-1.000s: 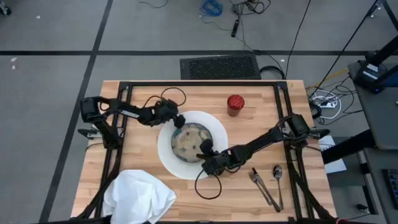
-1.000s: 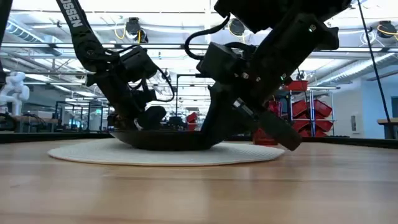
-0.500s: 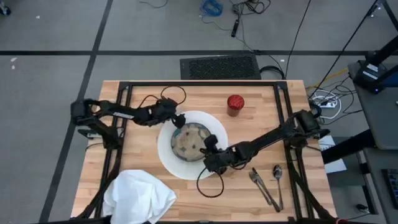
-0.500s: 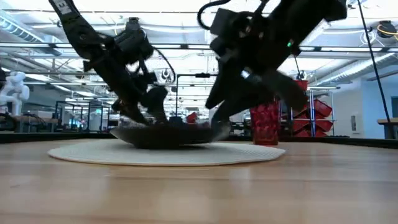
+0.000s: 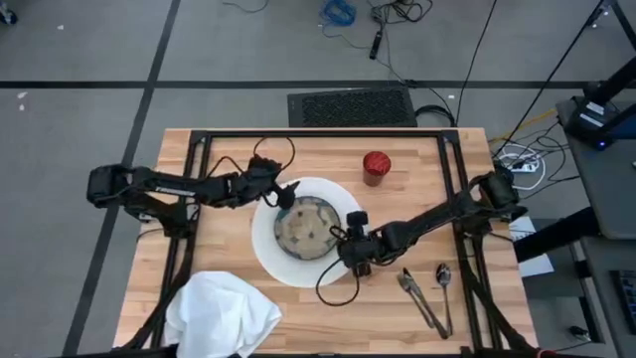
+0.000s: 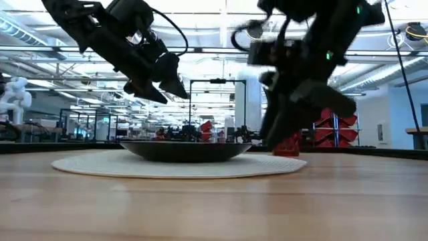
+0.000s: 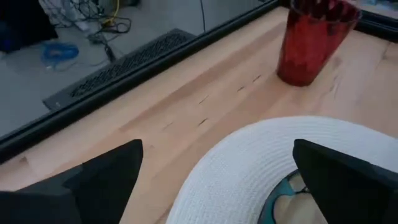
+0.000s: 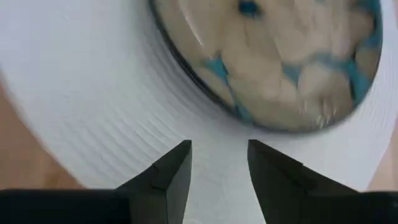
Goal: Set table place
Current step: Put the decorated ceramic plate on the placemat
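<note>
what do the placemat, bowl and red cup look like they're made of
Placemat: matte white with fine concentric ridges, possibly a woven-textured material. Bowl: likely glazed ceramic, glossy mottled beige with blue-green patches, dark outside. Red cup: translucent and shiny, likely plastic or glass.

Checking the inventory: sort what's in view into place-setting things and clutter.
Job: placemat, bowl, cup, napkin, cutlery, all on the table.
Clutter: floor mat, blue cable, power strip.
</note>
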`<state>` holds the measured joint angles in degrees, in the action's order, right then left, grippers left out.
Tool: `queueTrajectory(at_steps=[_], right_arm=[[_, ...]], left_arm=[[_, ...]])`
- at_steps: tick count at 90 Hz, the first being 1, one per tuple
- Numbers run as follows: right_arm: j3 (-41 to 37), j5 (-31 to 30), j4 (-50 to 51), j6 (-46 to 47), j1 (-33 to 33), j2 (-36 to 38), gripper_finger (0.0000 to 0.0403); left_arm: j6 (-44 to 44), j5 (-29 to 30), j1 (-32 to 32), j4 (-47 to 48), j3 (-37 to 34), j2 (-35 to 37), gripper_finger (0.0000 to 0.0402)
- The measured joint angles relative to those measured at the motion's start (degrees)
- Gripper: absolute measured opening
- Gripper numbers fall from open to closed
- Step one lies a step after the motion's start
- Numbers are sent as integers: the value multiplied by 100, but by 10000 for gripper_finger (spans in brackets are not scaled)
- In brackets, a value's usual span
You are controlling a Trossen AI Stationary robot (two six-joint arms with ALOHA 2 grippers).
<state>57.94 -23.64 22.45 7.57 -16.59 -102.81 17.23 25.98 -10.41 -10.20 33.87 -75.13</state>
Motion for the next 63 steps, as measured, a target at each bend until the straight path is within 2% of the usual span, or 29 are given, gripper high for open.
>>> queueTrajectory(at_steps=[22, 63], right_arm=[[-411, 375, -73, 784, 266, 14, 144], [-456, 490, 2183, 1552, 276, 643, 144]], left_arm=[[-17, 7, -5, 4, 0, 0, 400], [-17, 7, -5, 24, 0, 2, 400]])
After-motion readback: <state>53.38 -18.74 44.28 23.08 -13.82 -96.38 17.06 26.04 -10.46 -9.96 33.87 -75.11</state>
